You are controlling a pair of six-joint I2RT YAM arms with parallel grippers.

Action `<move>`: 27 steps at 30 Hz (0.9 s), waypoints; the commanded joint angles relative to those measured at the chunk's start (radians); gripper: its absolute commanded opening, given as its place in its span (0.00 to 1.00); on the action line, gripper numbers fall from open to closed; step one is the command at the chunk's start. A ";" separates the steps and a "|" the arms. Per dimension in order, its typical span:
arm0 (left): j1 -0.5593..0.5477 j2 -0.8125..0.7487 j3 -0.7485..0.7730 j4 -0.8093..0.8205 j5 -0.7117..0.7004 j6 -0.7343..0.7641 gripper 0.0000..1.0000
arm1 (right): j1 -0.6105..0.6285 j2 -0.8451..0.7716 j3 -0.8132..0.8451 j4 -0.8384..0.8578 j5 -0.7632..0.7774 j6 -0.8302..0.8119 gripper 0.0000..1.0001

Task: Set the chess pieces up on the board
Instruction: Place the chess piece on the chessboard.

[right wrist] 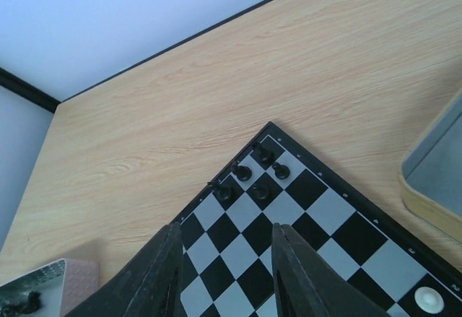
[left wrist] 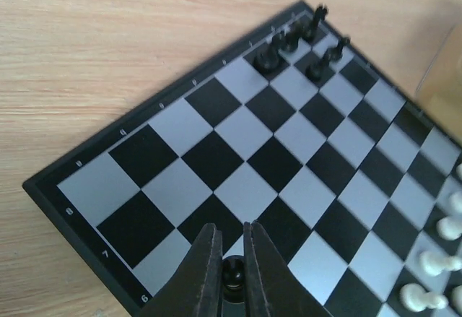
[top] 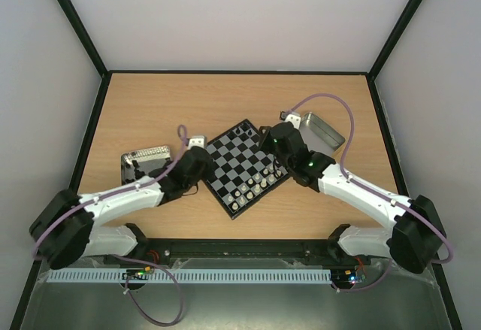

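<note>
The board (top: 240, 161) lies turned like a diamond in the middle of the table. A few black chess pieces (top: 242, 129) stand at its far corner and white ones (top: 255, 187) line its near right edge. My left gripper (top: 204, 182) hangs over the board's left edge. In the left wrist view the board (left wrist: 216, 165) fills most of the frame, and the left gripper (left wrist: 231, 230) is shut on a small black pawn (left wrist: 233, 272). My right gripper (right wrist: 225, 230) is open and empty above the board (right wrist: 289, 209), with the black pieces (right wrist: 242, 172) beyond it.
A square tin (top: 143, 161) with loose black pieces sits left of the board, partly under my left arm. Another tin (top: 327, 129) lies at the back right, close to my right wrist. Walls enclose the table on three sides.
</note>
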 commanded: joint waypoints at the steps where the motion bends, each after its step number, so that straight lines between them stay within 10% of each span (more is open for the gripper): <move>1: -0.109 0.083 -0.010 0.078 -0.254 0.060 0.02 | -0.011 -0.037 -0.033 0.004 0.071 0.038 0.34; 27: -0.207 0.272 -0.178 0.423 -0.299 -0.019 0.15 | -0.024 -0.037 -0.028 -0.022 0.057 0.044 0.34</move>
